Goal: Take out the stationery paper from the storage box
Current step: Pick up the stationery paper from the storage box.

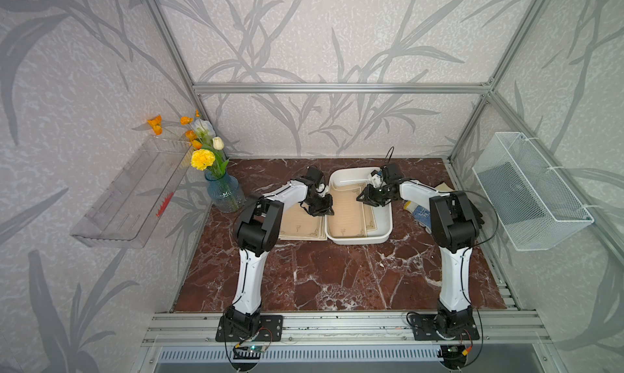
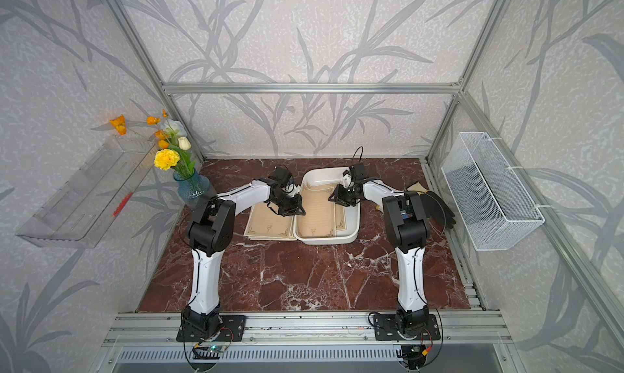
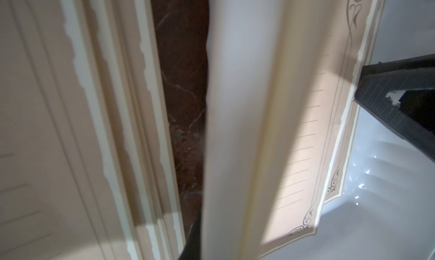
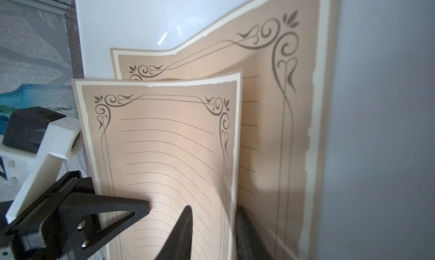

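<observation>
The white storage box (image 1: 358, 241) stands mid-table in both top views, with stationery paper (image 1: 347, 216) lying inside. Several more tan sheets (image 1: 300, 226) lie stacked on the marble just left of the box. My left gripper (image 1: 326, 212) is at the box's left rim, shut on the left edge of a lifted, curling sheet (image 4: 164, 152). One dark finger (image 3: 191, 244) shows beside that sheet; the other is hidden behind it. My right gripper (image 4: 215, 223) is inside the box, open, with the same sheet's right edge between its fingers. Another sheet (image 4: 270, 129) leans on the box wall.
A blue glass vase of flowers (image 1: 224, 192) stands at the back left, below a clear plastic shelf (image 1: 131, 199). A white wire basket (image 1: 530, 189) hangs on the right wall. A black glove (image 2: 439, 209) and small items lie right of the box.
</observation>
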